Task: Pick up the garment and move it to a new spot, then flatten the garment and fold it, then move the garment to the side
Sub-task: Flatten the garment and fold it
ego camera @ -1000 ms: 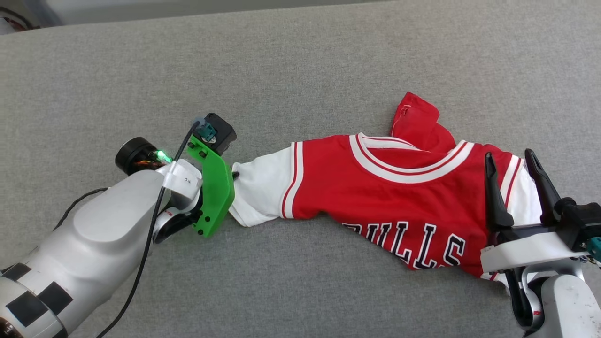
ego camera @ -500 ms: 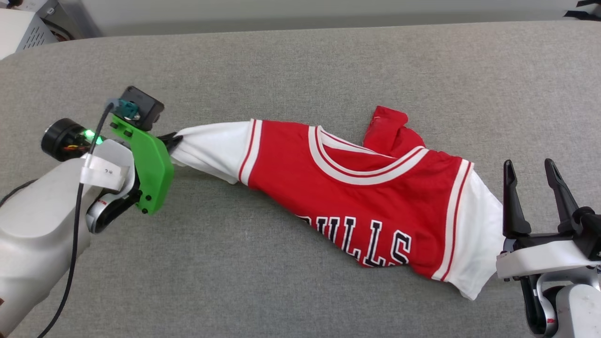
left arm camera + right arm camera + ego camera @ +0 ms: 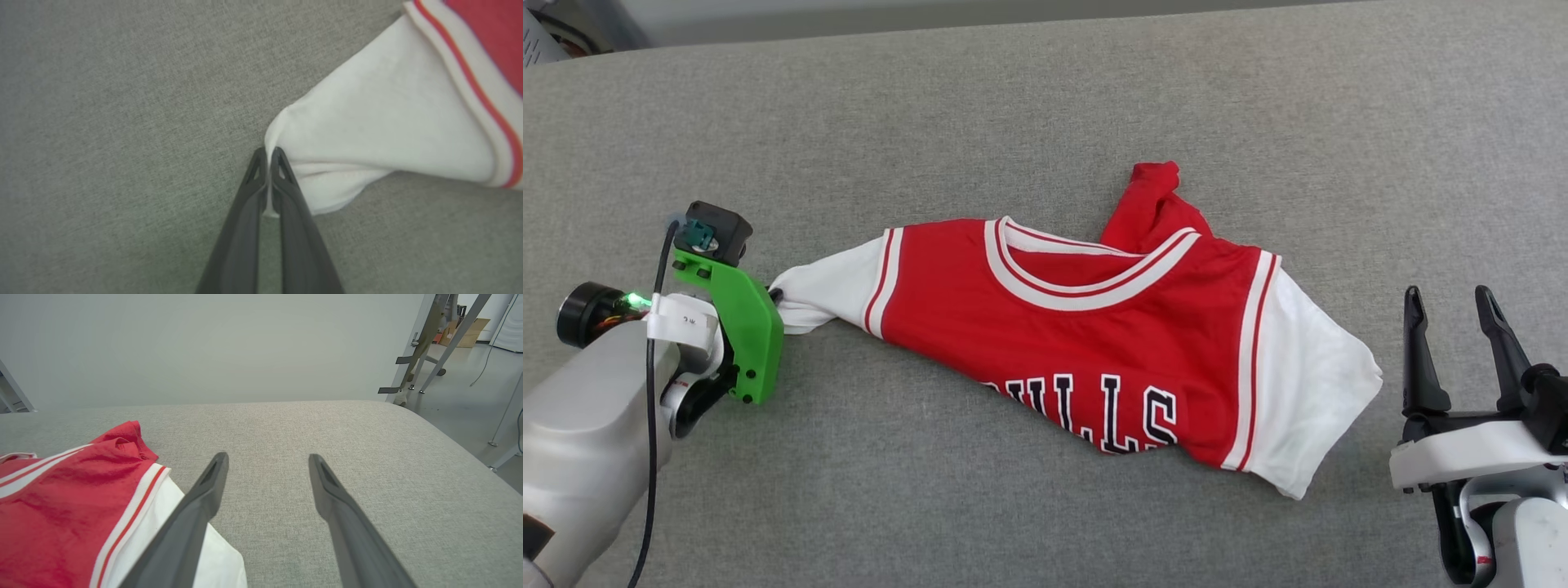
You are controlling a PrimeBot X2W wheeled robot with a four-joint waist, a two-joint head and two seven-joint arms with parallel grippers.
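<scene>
Garment: the garment (image 3: 1078, 327) lies across the middle of the grey padded surface (image 3: 1045, 90), chest side up, with the collar toward the far edge and the black letters toward the robot.
Left gripper: the left gripper (image 3: 268, 153) is closed on the tip of the left white sleeve (image 3: 388, 122); a thin strip of white cloth sits pinched between the two dark fingers.
Right gripper: the right gripper (image 3: 1448, 296) has its fingers wide apart with nothing between them, and it stands just beside the right white sleeve (image 3: 1307, 392).
Head view gives: the whole outline of the garment, pulled into a point at the held sleeve, and a red fold (image 3: 1147, 196) that sticks out behind the collar. The green bracket (image 3: 739, 327) hides most of the left fingers here.
Left wrist view gives: the pinch itself, close up, and the sleeve's red and white trim at the top right.
Right wrist view gives: one finger crossing in front of the right sleeve's edge; if it touches the cloth, I cannot tell.
Edges: the right wrist view shows the rounded far edge before a pale wall (image 3: 204, 343), and the right edge falling to a floor (image 3: 461, 404) with metal legs (image 3: 449, 335).
Open room: bare grey cloth lies beyond the collar, on the near side of the letters, and ahead of the right gripper.
</scene>
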